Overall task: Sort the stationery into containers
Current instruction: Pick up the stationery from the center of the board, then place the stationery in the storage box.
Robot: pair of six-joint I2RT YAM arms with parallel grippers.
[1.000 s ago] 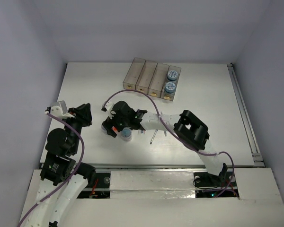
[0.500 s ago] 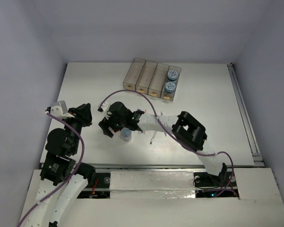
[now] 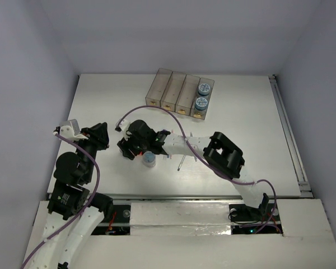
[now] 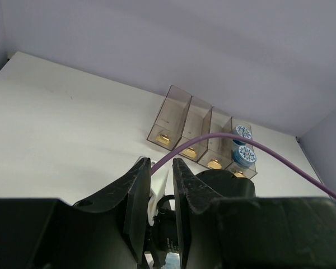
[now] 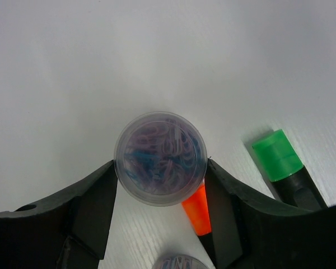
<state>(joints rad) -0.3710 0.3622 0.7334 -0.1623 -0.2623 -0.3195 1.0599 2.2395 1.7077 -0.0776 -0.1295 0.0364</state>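
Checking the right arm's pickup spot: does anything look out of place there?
Yes. An orange highlighter lies slanted beside the clip tub, inside the span of the right gripper, so it might get pinched along with the tub. Nothing looks spilled or damaged.

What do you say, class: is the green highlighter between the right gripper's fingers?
No, a round tub sits between the fingers; the green highlighter lies outside them.

No text, brand, number or sign can be read in any view. A blue-and-white print is seen on the tops of the two rolls (image 3: pixel 203 89) in the rightmost bin (image 3: pixel 198 115) near the far edge of the bench (image 3: pixel 241 112), but it is too small to be made out. No lettering can be made out on the clear round tub (image 5: pixel 160 158), the green highlighter (image 5: pixel 277 156) or the orange highlighter (image 5: pixel 197 210).
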